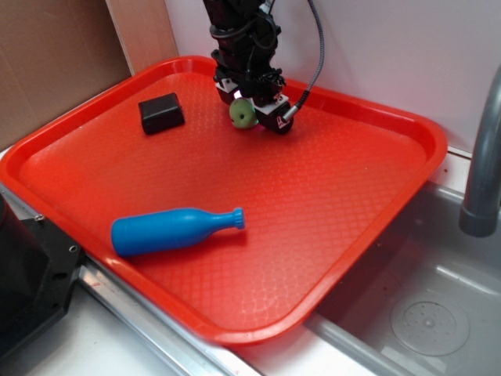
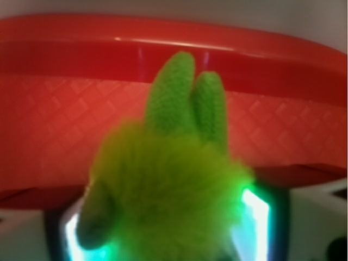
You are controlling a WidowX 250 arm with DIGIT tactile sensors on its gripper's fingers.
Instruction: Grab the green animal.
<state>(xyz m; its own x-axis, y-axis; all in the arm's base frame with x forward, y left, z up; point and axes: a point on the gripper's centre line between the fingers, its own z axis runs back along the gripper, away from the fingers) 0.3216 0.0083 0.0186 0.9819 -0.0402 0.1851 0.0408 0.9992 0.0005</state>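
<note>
The green animal [image 2: 168, 190], fuzzy yellow-green with two knitted limbs projecting, is clamped in the end effector [image 1: 252, 108] at the red tray's [image 1: 376, 196] far side.

A white wall [image 1: 407, 47] is standing behind, with brown cardboard [image 1: 55, 63] leaning at the left. A steel sink [image 1: 423, 305] is lying at the right, a grey faucet [image 1: 484, 157] rising beside it.
</note>
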